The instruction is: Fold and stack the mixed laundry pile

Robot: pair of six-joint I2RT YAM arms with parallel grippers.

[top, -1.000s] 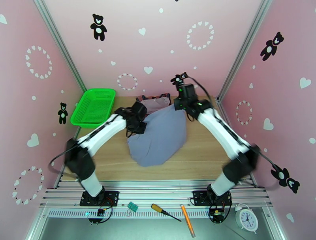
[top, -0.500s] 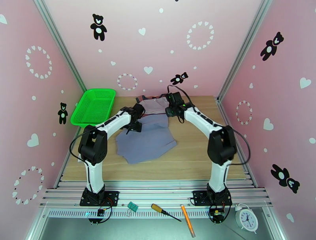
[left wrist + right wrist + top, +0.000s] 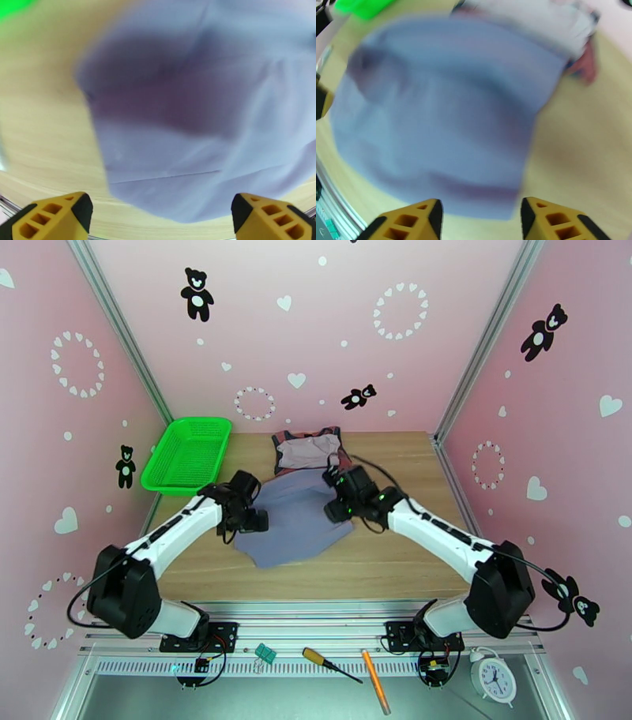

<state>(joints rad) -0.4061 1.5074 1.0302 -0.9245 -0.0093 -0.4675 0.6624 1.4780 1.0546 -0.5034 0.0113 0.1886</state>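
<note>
A blue-grey cloth (image 3: 294,518) lies spread on the wooden table (image 3: 403,548), free of both grippers. Behind it a pale grey-lilac shirt (image 3: 306,451) rests on a rust-red top (image 3: 341,439) with dark trim. My left gripper (image 3: 251,521) hovers at the cloth's left edge, and in the left wrist view it (image 3: 158,215) stands wide open above the cloth (image 3: 189,118). My right gripper (image 3: 336,507) hangs over the cloth's right edge. In the blurred right wrist view it (image 3: 480,217) is open with nothing between its yellow fingers (image 3: 410,221), the cloth (image 3: 446,110) below.
A bright green mesh basket (image 3: 188,453) sits at the back left corner. Pink walls close in the table on three sides. On the near rail lie a screwdriver (image 3: 332,664), an orange pen (image 3: 375,680), green clips (image 3: 265,653) and a small clock (image 3: 494,678).
Both grippers opened and let go of the blue-grey cloth, which settled flat on the table. Both arms drew back toward the near side and rose.
</note>
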